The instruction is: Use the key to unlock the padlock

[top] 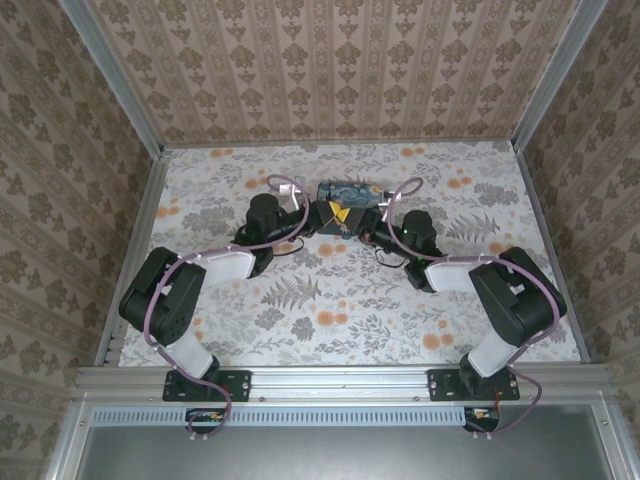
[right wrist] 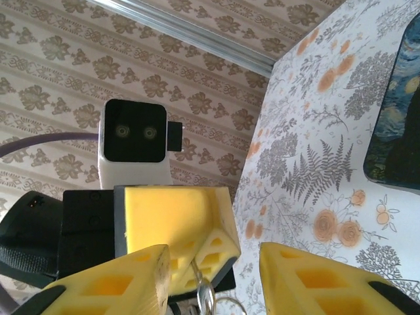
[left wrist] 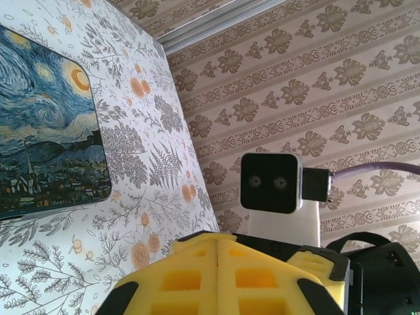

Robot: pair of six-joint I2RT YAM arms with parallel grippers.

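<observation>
Right wrist view caught a thin wire ring (right wrist: 205, 294), bottom centre, between parted right jaws; blocky yellow left jaws sat closed.

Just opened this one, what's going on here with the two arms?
The left gripper and right gripper meet nose to nose over the far middle of the table, just in front of the blue tin. The left is shut, fingers pressed together, with a small silvery metal loop at its tip; key or padlock, I cannot tell. The right's jaws stand apart on either side of that loop.
</observation>
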